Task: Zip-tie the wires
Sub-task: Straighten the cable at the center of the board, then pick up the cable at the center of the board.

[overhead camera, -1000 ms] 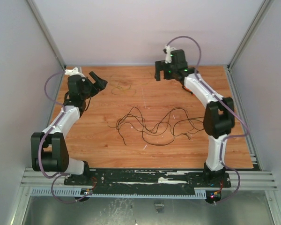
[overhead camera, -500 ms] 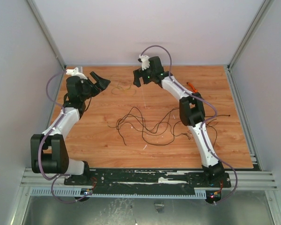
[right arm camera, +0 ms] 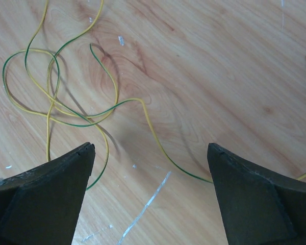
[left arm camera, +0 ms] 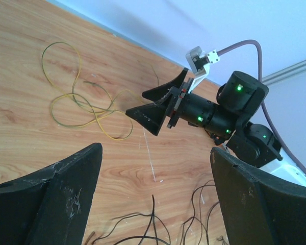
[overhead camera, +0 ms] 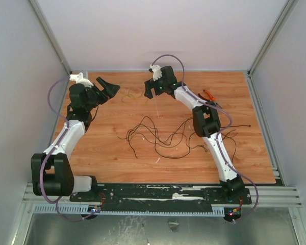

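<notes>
Two grippers are in sight, and both have their jaws spread wide with nothing between them. The left gripper [overhead camera: 109, 88] hangs over the far left of the wooden surface [overhead camera: 102, 148], tipped toward the middle. The right gripper [overhead camera: 152, 93] is over the far middle, pointing down at the wood.

Nearest me, the two arms are bolted side by side at the near edge. Just beyond them, in the middle of the surface and between the arms, lies the one loose tangle of black wires [overhead camera: 163, 135]. Its thin strands sprawl in floppy loops, and the right-hand ones pass under the right arm, with a stray end reaching out past it. Neither gripper is touching the tangle, and both are well apart from it.

Farther back, between the two grippers, a separate small loop of yellow-green wire [right arm camera: 66, 117] lies flat, right below the right gripper. One pair of orange-handled pliers [overhead camera: 209, 95] lies at the far right, beside the right arm.
</notes>
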`<move>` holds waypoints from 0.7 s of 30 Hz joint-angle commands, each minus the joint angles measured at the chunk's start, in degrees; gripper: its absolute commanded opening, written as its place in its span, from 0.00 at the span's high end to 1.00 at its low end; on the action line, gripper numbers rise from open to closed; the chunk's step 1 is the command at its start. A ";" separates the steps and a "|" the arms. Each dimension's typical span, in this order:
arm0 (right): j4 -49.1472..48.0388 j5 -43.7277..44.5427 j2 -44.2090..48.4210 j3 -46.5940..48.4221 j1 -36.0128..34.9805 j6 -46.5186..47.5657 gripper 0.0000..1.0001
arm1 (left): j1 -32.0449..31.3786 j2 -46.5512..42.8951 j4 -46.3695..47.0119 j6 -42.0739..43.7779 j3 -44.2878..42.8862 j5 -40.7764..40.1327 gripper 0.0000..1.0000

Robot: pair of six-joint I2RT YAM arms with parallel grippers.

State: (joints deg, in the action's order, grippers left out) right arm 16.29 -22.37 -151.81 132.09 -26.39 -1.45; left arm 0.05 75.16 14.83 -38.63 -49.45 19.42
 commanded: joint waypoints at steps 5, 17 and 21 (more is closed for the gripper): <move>-2.57 1.56 -3.56 3.33 -1.26 1.01 0.16 | 0.41 -1.37 1.25 0.49 0.51 1.06 0.08; -1.79 5.54 0.86 1.81 -2.34 2.60 0.82 | 0.69 -2.35 -1.03 3.29 -2.23 3.17 0.08; -1.15 6.65 6.45 1.32 -2.56 3.43 1.00 | 1.34 -3.41 -2.45 4.54 -3.73 5.35 0.08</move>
State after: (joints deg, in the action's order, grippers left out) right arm 15.55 -17.82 -152.97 133.43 -28.51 0.99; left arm 0.51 74.28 13.19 -36.53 -50.22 21.78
